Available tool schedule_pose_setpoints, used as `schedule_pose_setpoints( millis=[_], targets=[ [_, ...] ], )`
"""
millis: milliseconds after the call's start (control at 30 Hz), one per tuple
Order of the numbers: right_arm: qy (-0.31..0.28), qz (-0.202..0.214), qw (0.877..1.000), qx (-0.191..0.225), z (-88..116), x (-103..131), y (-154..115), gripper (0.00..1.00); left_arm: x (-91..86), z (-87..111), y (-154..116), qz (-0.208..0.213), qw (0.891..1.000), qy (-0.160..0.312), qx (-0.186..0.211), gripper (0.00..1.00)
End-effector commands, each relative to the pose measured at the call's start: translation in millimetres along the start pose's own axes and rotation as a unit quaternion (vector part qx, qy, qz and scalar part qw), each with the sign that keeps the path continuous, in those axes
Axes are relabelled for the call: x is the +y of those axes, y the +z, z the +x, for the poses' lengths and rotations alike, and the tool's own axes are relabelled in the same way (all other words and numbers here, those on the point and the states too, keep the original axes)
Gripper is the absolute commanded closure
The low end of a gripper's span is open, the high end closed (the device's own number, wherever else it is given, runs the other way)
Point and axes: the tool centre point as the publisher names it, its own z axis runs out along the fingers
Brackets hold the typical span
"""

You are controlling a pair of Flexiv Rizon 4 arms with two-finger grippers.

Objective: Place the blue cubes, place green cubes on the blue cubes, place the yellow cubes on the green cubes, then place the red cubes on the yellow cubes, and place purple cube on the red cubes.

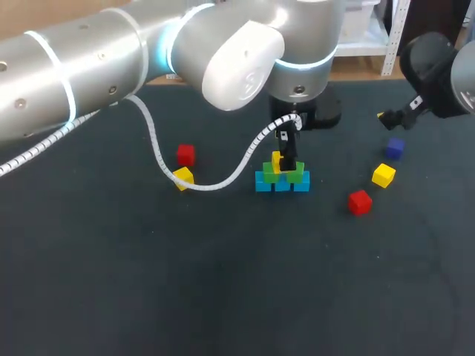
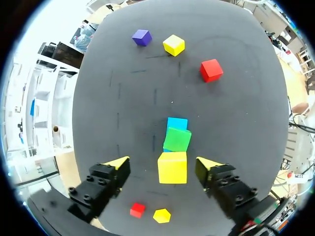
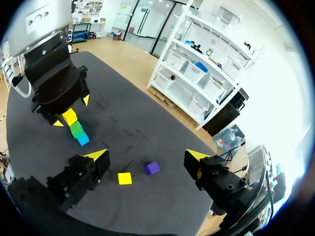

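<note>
While yellow cube [image 2: 172,167] is straddled untouched by spread left gripper [image 2: 162,165] | right gripper [image 3: 146,157] spread, empty | judged light, rigid; opposite faces to be gripped.

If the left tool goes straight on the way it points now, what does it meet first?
The left tool would probably meet the yellow cube atop the stack, centred between its open fingers; depth is unclear.
</note>
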Motion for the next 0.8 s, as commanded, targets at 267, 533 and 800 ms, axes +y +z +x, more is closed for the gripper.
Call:
schedule_pose_setpoints(
  millis=[267, 533, 800],
  targets=[
    [0.001, 0.004, 1.000, -0.005, 2.4, 1.5, 0.4, 0.00, -1.5, 2.5, -2.4, 0.012, 1.000, 0.011, 0.004, 0.66],
    [0.001, 0.004, 1.000, -0.005, 2.4, 1.5, 0.4, 0.00, -7.1, 3.3, -2.3, 0.021, 1.000, 0.020, 0.003, 0.71],
    [0.001, 0.004, 1.000, -0.005, 2.4, 1.5, 0.4, 0.00, -5.8, 1.4, -8.1, 0.014, 1.000, 0.016, -0.006, 0.85]
  ],
)
